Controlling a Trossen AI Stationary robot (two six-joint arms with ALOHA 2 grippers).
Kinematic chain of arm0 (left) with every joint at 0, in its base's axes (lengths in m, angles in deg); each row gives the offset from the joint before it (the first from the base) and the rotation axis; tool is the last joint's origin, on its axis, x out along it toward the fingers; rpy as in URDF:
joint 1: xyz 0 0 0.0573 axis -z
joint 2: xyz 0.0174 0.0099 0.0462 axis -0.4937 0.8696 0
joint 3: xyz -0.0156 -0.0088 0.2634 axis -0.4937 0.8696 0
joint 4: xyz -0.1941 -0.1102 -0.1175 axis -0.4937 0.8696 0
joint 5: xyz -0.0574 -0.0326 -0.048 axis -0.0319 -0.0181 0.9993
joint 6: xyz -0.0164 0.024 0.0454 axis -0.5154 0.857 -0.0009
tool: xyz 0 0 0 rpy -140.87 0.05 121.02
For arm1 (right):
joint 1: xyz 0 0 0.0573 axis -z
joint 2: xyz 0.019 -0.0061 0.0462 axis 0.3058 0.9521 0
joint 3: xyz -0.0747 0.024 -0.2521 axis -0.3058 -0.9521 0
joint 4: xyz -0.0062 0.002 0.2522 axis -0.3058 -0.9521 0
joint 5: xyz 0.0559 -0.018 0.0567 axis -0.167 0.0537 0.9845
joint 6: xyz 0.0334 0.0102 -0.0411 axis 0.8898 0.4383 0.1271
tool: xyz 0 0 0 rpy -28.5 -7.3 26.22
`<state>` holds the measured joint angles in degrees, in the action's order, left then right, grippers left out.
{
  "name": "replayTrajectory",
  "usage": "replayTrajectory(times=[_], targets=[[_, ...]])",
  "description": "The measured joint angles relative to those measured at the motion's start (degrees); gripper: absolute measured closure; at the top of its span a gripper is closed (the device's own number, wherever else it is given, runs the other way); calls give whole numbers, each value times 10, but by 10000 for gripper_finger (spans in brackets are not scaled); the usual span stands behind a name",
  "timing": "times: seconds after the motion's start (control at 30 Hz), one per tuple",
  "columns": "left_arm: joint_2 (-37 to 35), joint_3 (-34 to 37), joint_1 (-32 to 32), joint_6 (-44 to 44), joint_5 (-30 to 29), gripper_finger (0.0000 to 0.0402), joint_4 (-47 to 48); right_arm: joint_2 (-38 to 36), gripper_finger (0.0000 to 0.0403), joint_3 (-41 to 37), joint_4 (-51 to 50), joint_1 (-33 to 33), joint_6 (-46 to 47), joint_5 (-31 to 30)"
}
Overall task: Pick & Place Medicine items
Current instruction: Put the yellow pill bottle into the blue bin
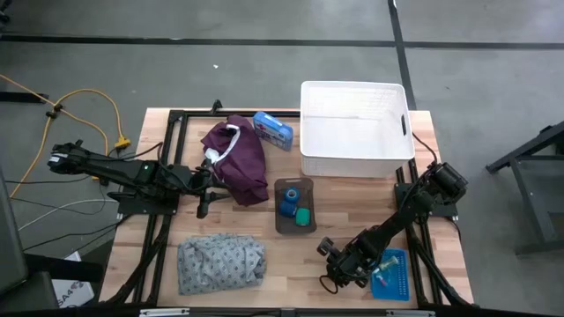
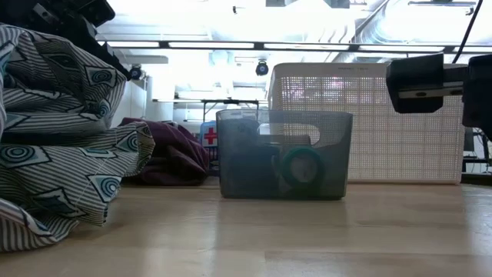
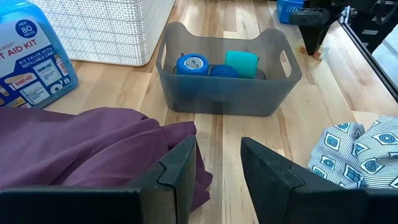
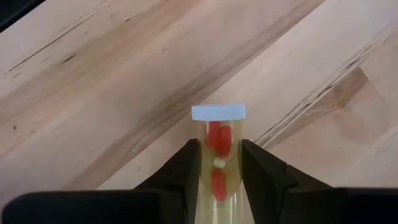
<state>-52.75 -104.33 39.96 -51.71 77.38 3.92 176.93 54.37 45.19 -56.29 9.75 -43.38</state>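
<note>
I've got the right gripper (image 4: 216,163) clamped shut on a small clear vial (image 4: 217,158) with a white cap and red and pale pills inside, its cap poking out just past my fingertips above the bare table (image 4: 112,74), so I judge this to be the grasp step just completed. Next I need to lift it clear and carry it over to the blue basket, which sits nearby. My left gripper (image 3: 216,165) waits slightly parted and empty over the maroon garment (image 3: 93,146), facing the grey bin with the blue roll and green roll already in it.
</note>
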Motion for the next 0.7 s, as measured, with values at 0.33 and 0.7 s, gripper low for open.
replayTrajectory(times=[0.33,0.7], targets=[[0,0,0,0,0,279,0,-115,307,0,-11,15,39,-35],[0,0,0,0,0,279,0,-159,306,0,-38,-1,134,-91]])
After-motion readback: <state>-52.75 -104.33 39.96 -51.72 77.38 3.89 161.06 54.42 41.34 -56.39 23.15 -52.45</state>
